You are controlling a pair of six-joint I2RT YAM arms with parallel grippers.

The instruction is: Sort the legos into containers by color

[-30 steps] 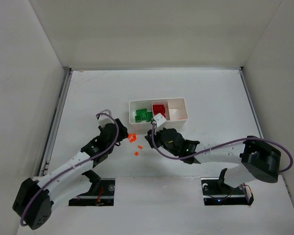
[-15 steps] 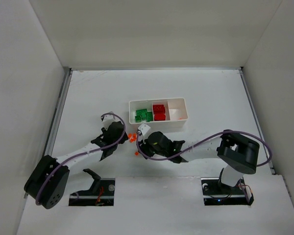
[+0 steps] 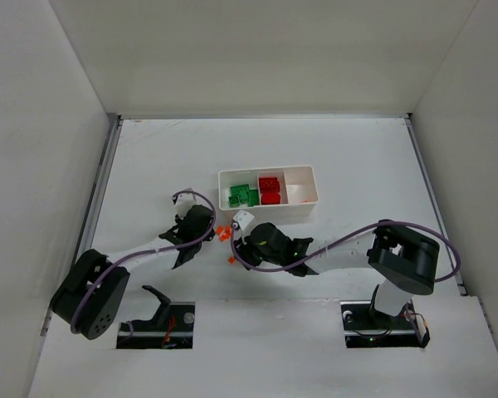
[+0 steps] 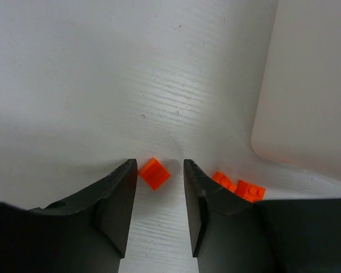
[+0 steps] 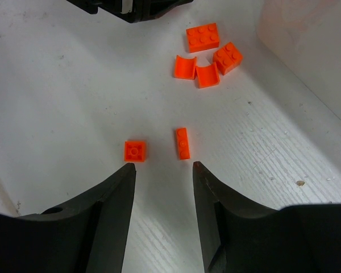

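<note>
The white tray (image 3: 269,172) holds green legos (image 3: 242,196) in its left compartment and red legos (image 3: 270,189) in the middle one. Several orange bits (image 3: 223,232) lie on the table just in front of the tray's left corner. My left gripper (image 3: 209,236) is open and low on the table, with a flat orange piece (image 4: 154,173) at its fingertips (image 4: 159,165) and two orange bricks (image 4: 250,190) beside its right finger. My right gripper (image 3: 239,247) is open and empty (image 5: 163,165), with an orange square plate (image 5: 135,151) and a thin orange strip (image 5: 183,142) just ahead of its tips.
In the right wrist view, a cluster of orange bricks (image 5: 203,37) lies farther ahead, close to the left gripper's black body (image 5: 131,8) and the tray's corner (image 5: 307,34). The tray wall (image 4: 307,114) fills the right of the left wrist view. The two grippers are close together.
My right arm has swung left and nearer, from the tray's front down to the orange bits. My left arm has drawn in slightly beside the same bits.
</note>
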